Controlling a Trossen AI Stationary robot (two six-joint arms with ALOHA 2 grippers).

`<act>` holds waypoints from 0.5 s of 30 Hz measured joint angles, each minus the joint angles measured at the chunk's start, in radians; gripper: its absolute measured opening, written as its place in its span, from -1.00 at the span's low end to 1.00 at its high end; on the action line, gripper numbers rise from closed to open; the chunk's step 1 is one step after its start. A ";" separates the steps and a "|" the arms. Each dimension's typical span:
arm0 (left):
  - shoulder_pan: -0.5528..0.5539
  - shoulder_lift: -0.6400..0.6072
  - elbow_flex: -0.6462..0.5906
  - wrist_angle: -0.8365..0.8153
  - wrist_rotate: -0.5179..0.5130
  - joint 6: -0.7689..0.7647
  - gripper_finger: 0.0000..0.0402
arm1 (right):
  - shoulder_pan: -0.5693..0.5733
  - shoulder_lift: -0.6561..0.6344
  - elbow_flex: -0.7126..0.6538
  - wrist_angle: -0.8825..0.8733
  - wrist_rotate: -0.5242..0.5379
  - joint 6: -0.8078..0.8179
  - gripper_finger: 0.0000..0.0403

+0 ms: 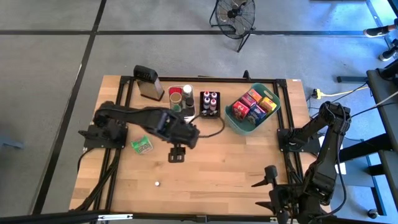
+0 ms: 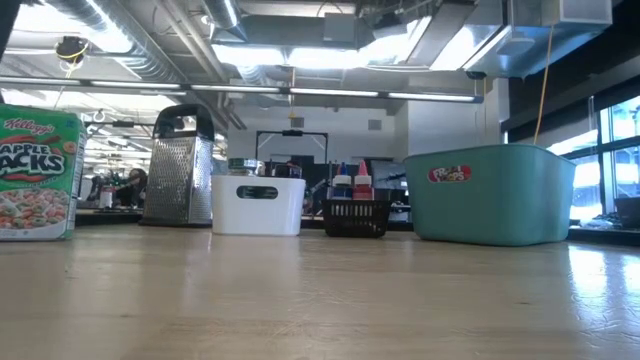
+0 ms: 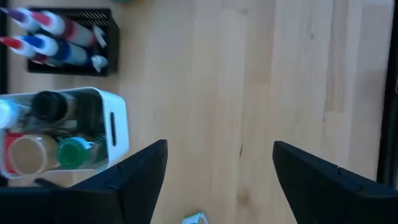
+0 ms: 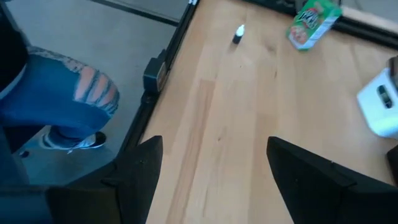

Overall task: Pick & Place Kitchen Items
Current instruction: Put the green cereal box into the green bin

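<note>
Wide-spread and holding nothing, the left gripper (image 1: 176, 154) hangs over bare wood at mid-table, with the green cereal box (image 1: 142, 145) lying just beside its arm. Behind it stand the white bin (image 1: 180, 99) of jars and bottles, the black tray (image 1: 209, 103) and the teal basket (image 1: 247, 123) of boxes. Over the table's near right part, the right gripper (image 1: 266, 177) waits, also spread and empty

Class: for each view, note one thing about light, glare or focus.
High view: even light. Low view: ceiling lamps glare, sheen on the table. Left wrist view: white bin soft-edged. Right wrist view: green packet blurred.
</note>
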 joint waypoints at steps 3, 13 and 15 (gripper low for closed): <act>-0.038 -0.036 0.000 0.000 -0.049 -0.027 0.43 | 0.000 0.000 0.000 0.002 -0.021 0.023 0.45; -0.106 -0.105 0.000 0.000 -0.075 0.096 0.43 | 0.002 0.023 0.000 0.004 -0.032 0.085 0.45; -0.114 -0.116 0.000 0.000 -0.099 0.094 0.43 | 0.002 0.029 0.000 0.004 -0.032 0.085 0.45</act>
